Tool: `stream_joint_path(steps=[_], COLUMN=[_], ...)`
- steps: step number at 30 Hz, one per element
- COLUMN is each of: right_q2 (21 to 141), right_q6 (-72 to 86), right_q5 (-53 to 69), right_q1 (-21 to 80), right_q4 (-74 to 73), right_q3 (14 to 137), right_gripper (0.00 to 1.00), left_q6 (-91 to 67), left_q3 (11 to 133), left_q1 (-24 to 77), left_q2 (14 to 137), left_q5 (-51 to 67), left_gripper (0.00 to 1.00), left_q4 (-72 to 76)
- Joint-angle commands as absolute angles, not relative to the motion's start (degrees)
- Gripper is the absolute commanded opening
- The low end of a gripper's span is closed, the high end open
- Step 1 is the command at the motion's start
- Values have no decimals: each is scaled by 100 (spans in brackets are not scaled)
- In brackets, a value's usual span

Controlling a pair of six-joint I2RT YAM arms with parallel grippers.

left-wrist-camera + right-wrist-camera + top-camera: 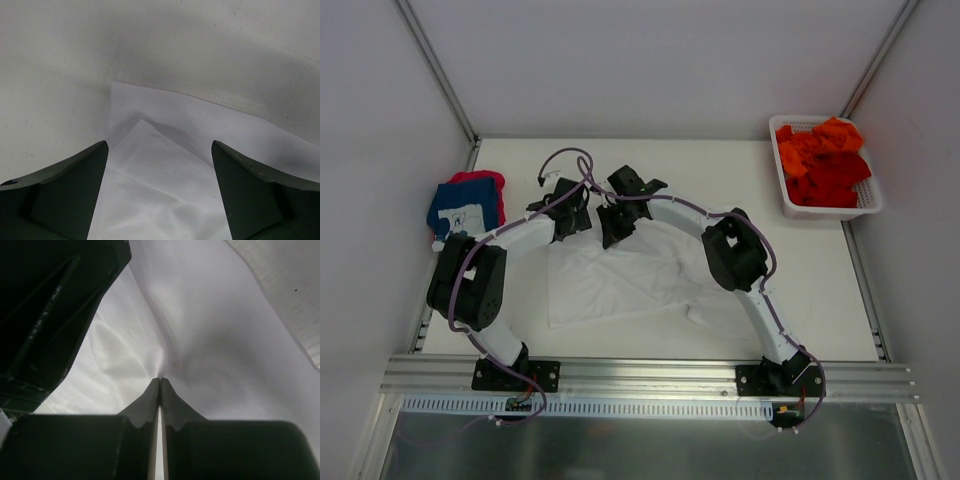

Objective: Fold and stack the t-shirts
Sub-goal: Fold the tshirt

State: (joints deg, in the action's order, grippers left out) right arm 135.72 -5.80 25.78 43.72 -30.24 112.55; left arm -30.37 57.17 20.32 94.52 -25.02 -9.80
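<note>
This is a robot lab cell. A white table (820,290) is boxed in by plain white panels (660,60) on aluminium struts (439,70). The left arm (525,238) and right arm (685,215), purple cables (565,153) looped along them, are bolted to a slotted metal rail (650,372) at the near edge.

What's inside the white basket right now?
Crumpled orange and red t-shirts fill the basket. How many there are, and anything beneath them, is covered by the pile.
</note>
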Motion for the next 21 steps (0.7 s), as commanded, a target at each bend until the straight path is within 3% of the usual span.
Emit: stream_joint_path(steps=[1, 11, 12, 13, 14, 15, 16, 18, 19, 21], right_q2=[13588, 13553, 13553, 13544, 13535, 13544, 13544, 13509, 13491, 13456], right_q6=[-536, -562, -571, -580, -571, -580, -589, -589, -580, -571], right_q5=[2716, 2663, 2663, 2654, 2619, 2602, 2575, 2462, 2426, 2347], right_q1=[4403, 4403, 4412, 4403, 4403, 4403, 4395, 4403, 4403, 4403], right_q4=[-2927, -2918, -2909, -2909, -2909, -2918, -2909, -2874, -2848, -2804], right_q3=[11452, 11391, 11382, 11373, 11347, 11338, 11329, 11268, 11250, 11198], right_gripper=[5, 6, 8, 13, 29, 41, 50, 62, 65, 80], left_q6=[-2944, -2971, -2979, -2979, -2997, -3014, -3023, -3023, -3015, -2997], left_q3=[5704, 5818, 5810, 5801, 5783, 5775, 5766, 5774, 5783, 5818], left_q1=[2083, 2083, 2083, 2083, 2092, 2083, 2083, 2083, 2083, 2083], left_q2=[9580, 9976, 9984, 9967, 9941, 9923, 9871, 9844, 9826, 9826], left_q5=[-2786, -2532, -2496, -2487, -2479, -2487, -2540, -2592, -2610, -2654], left_gripper=[86, 83, 68, 59, 49, 25, 15, 1, 0, 0], left_q4=[-1134, -1160, -1160, -1169, -1169, -1160, -1178, -1204, -1222, -1292])
